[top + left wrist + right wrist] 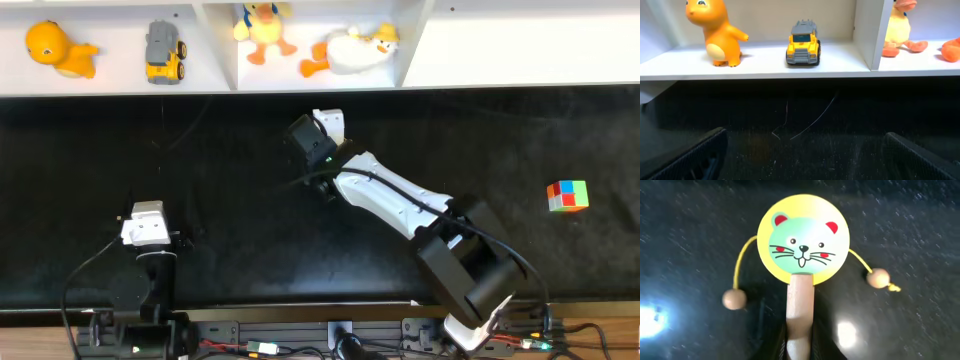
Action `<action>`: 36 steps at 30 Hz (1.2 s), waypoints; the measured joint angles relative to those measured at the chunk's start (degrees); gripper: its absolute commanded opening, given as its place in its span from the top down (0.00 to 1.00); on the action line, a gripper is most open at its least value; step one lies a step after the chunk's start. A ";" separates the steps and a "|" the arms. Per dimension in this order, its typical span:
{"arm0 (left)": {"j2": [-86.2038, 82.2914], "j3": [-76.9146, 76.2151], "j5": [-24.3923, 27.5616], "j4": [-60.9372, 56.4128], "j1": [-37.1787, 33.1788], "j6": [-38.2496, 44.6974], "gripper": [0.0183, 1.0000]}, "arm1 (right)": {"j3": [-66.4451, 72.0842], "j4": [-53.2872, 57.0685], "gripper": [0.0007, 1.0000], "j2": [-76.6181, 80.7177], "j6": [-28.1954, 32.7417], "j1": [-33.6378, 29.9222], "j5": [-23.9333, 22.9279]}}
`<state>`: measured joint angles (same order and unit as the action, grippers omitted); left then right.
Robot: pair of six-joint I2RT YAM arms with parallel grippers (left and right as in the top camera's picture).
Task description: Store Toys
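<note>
A wooden rattle drum (pixel 803 241) with a green cat face on a yellow disc and two beads on strings hangs over the black mat. My right gripper (pixel 800 342) is shut on its wooden handle. In the top view the right gripper (pixel 315 140) is over the mat's middle, just in front of the white shelf (pixel 320 80). My left gripper (pixel 148 226) is held up at the front left, open and holding nothing. Its fingers (pixel 705 150) stand wide apart, facing the shelf.
The shelf's left bay holds an orange figure (pixel 58 48) and a yellow toy truck (pixel 164 52). The middle bay holds a yellow duck (pixel 263 30) and a white duck (pixel 355 50). A colour cube (pixel 567 196) lies on the mat at the right.
</note>
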<state>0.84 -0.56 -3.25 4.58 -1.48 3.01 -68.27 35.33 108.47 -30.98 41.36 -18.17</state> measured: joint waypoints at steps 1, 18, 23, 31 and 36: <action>0.00 0.00 0.00 -0.02 0.00 0.00 0.00 | 0.00 0.94 0.91 -0.22 0.00 0.00 -0.28; 0.00 -0.02 0.00 0.00 0.00 0.00 0.00 | 7.48 7.69 0.89 -16.52 1.49 -0.17 -3.32; 0.00 0.00 0.00 0.00 0.00 0.02 0.00 | 12.61 8.02 0.89 -23.87 1.66 -2.08 -3.23; 0.00 -0.02 0.00 -0.02 0.00 0.00 0.00 | 16.63 11.47 0.91 -33.42 1.64 -4.24 -3.19; 0.00 0.00 0.00 -0.02 0.00 0.02 0.00 | 16.70 15.65 0.92 -37.70 1.64 -7.67 -3.21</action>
<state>0.84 -0.56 -3.25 4.56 -1.48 3.03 -51.57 50.98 70.76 -29.34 33.69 -21.39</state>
